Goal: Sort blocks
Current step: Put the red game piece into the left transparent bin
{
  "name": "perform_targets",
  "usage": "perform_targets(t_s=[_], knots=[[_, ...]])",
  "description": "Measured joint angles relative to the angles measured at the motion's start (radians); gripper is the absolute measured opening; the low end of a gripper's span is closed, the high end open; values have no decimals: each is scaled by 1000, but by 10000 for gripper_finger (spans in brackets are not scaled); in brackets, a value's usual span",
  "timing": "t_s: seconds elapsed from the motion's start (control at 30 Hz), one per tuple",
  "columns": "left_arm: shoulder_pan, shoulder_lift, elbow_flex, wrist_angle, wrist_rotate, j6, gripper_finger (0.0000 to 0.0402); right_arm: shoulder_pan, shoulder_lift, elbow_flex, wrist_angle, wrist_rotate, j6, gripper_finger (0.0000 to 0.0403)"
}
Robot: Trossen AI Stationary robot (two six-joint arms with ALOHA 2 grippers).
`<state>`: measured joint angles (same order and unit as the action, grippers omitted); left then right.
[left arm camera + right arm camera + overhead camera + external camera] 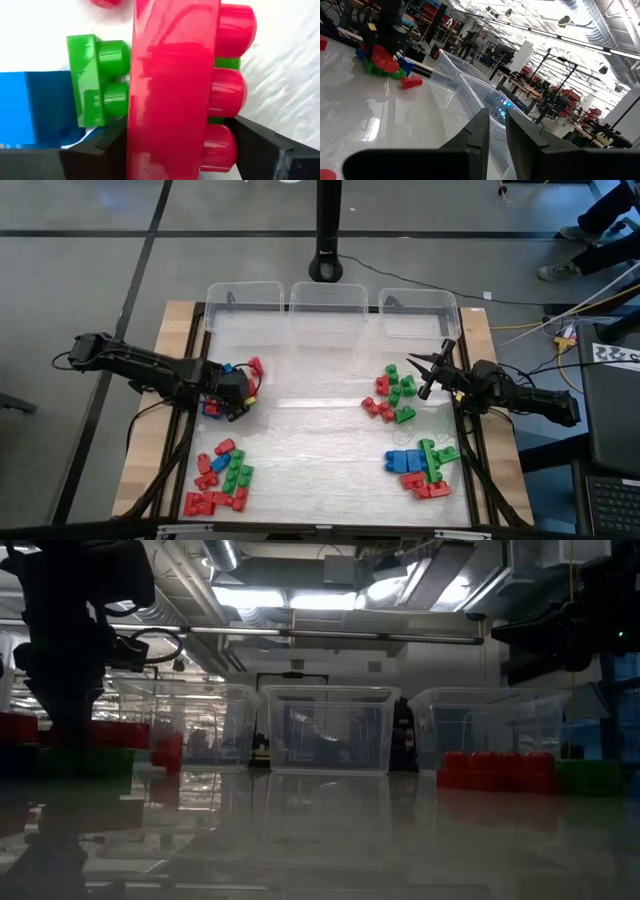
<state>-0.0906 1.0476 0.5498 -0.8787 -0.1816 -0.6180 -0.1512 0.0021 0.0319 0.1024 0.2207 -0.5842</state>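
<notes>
- The left gripper (238, 392) sits low at the left side of the white table (320, 380), in among a small cluster of blocks.
- Its fingers (100, 150) stand on either side of a long red block (175, 95), clamped on it.
- Right behind that red block lies a green block (97, 80), with a blue block (30, 105) beside it.
- A small red piece (255, 366) lies just beyond the gripper's tip.
- The right gripper (428, 376) hangs above the table's right side, tilted upward, its fingers (475, 135) nearly together with only a thin slit between them and nothing in it.
- Just beside it lies a mixed red and green group (393, 395).
- Further toward the near edge sit two more piles: a red, green and blue one on the left (222, 478), and a blue, green and red one on the right (420, 468).
- Three clear bins (325, 300) stand in a row along the far edge.
</notes>
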Motion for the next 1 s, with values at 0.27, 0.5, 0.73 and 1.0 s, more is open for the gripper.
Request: perform_targets(t_s=[0.27,0.5,0.73,1.0], knots=[[0,0,75,-1,-2,-2,259,0,0,0,0,0,-1,65],[0,0,184,0,-51,49,257,0,0,0,0,0,-1,65],[75,-1,330,3,-242,187,261,0,0,0,0,0,-2,65],[303,-1,408,84,-331,433,263,0,0,0,1,0,-2,65]])
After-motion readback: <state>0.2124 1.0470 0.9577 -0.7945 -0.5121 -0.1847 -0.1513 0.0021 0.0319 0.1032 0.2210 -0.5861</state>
